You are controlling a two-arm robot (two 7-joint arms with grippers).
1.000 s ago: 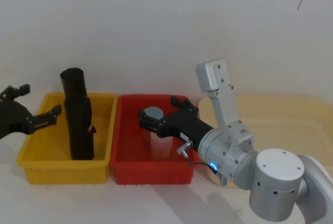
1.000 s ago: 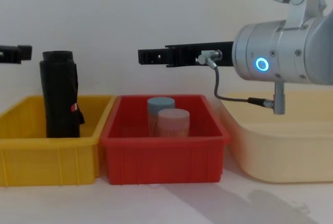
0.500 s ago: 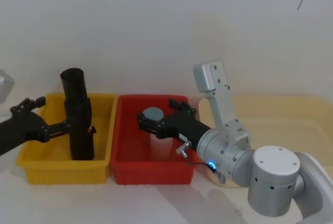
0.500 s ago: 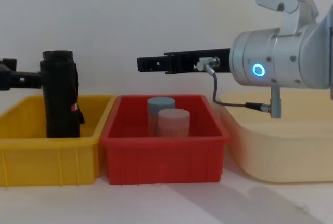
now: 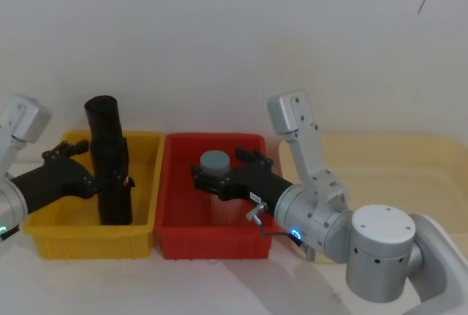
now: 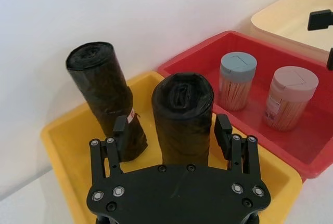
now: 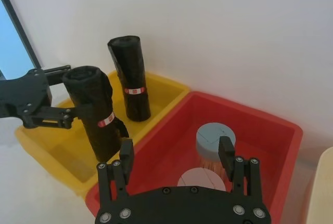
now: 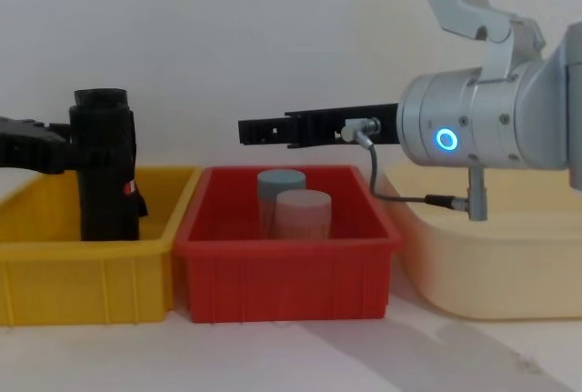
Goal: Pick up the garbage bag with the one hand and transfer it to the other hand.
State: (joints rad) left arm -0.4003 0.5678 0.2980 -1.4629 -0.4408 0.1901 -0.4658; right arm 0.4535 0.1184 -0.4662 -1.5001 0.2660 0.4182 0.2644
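The black plastic garbage bag roll point(image 6: 182, 115) stands upright in the yellow plastic bin point(image 6: 57, 130), clear of its walls, with a twin black roll point(image 6: 101, 89) just beyond it. The bag's base is hidden. The left gripper point(image 6: 172, 126) reaches in level from the left, its fingers spread either side of the bag with gaps showing. The right gripper point(image 7: 176, 152) hovers level over the red plastic bin point(image 7: 260, 125), spread and empty.
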